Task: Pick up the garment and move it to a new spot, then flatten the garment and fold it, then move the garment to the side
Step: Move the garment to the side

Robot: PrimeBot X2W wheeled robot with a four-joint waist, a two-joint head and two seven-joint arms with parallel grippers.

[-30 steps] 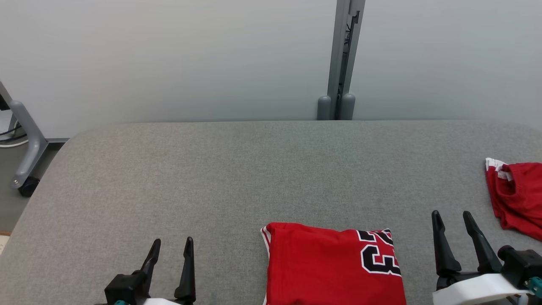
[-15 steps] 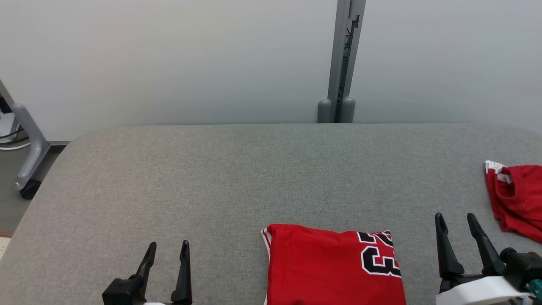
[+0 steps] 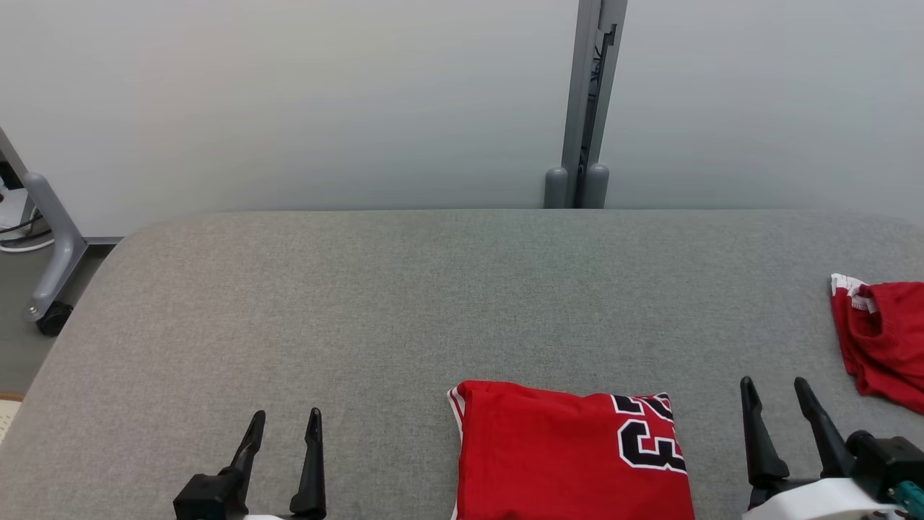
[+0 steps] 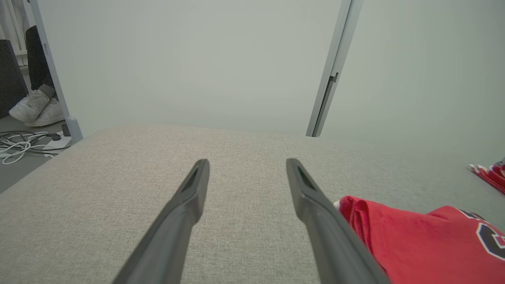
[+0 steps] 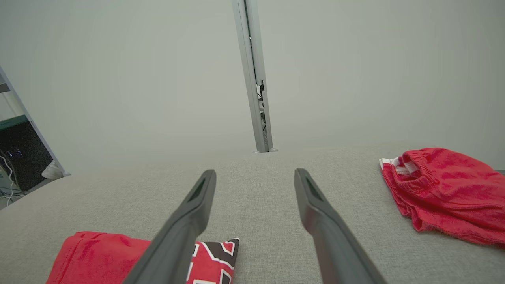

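Low at the near edge of the grey padded table [image 3: 361,303], fingers pointing away, the left gripper [image 3: 287,415] and right gripper [image 3: 772,383] each stand spread wide, holding nothing. The folded red jersey [image 3: 563,455] lies flat between them, touching neither. A crumpled red garment [image 3: 884,339] lies off to the right, apart from both; a grey post [image 3: 588,108] stands behind the table

The folded garment [image 3: 570,455] lay on the table [image 3: 361,303] at its near edge, right of the middle, between the left gripper [image 3: 287,414] and the right gripper [image 3: 772,381]. A second garment [image 3: 884,339] lay at the right edge, well apart. A post [image 3: 588,108] stood behind the far edge.
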